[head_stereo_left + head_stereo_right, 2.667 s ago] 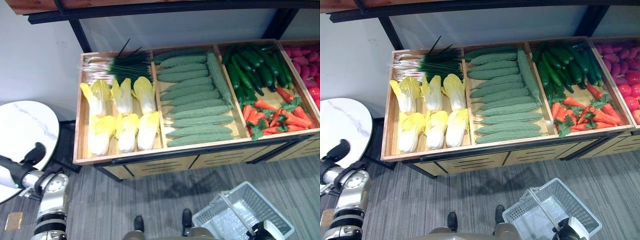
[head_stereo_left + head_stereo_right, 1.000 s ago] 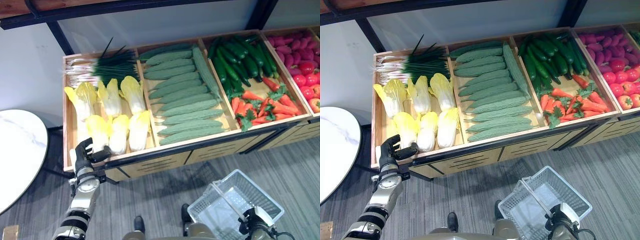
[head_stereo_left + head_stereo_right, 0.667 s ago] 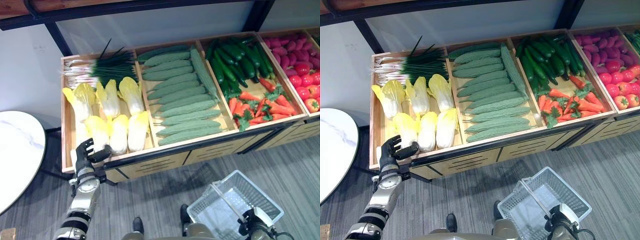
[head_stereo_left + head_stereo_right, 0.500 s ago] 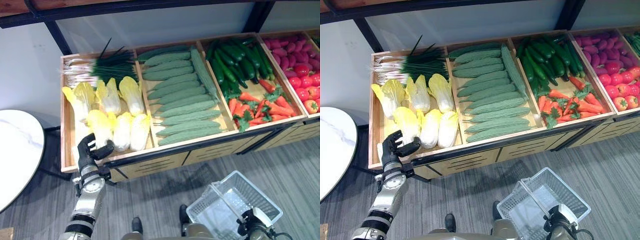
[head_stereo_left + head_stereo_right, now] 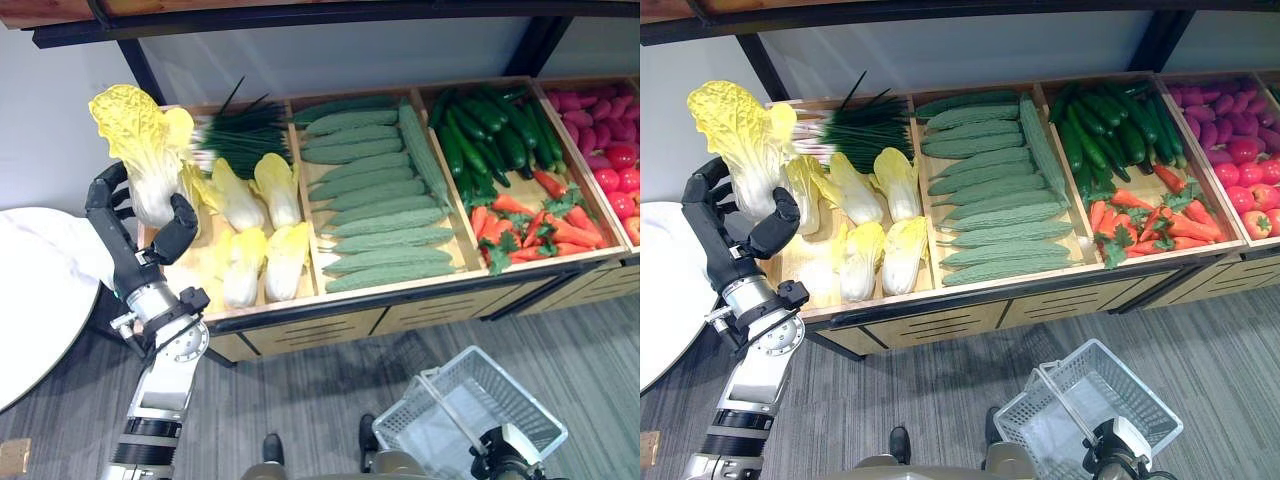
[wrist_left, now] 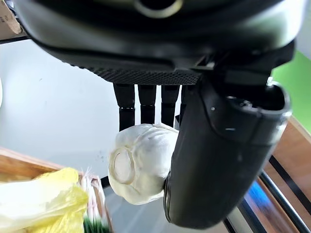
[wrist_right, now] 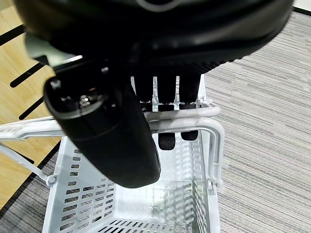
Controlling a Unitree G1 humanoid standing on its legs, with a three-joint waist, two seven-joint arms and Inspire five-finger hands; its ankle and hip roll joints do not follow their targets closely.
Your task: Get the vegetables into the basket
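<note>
Since half a second ago the left hand [image 5: 140, 225] has been rising from the front edge of the leftmost wooden crate [image 5: 262, 304] and is now carrying a napa cabbage [image 5: 140, 135] up above that crate's left end, clear of the others; its fingers and thumb are curling round the cabbage's pale white base, which the left wrist view is showing tucked between the thumb and the row of fingers [image 6: 141, 104], while the yellow crinkled leaves are fanning out overhead. Below it, the remaining napa cabbages [image 5: 270, 235] are lying in the same compartment, with a bundle of green onions [image 5: 245, 130] stretching along its back. Bitter melons [image 5: 385, 215] are filling the middle crate, cucumbers [image 5: 495, 130] and carrots [image 5: 545, 225] are sharing the next one, and red and purple produce [image 5: 610, 125] is sitting at the far right. Low on the right, the right hand [image 7: 112, 131] is gripping the handle [image 7: 194, 115] of the white plastic basket [image 5: 1110, 385], fingers wrapping over the bar, and the basket is hanging over the grey carpet [image 5: 330, 375] with nothing lying in it yet
</note>
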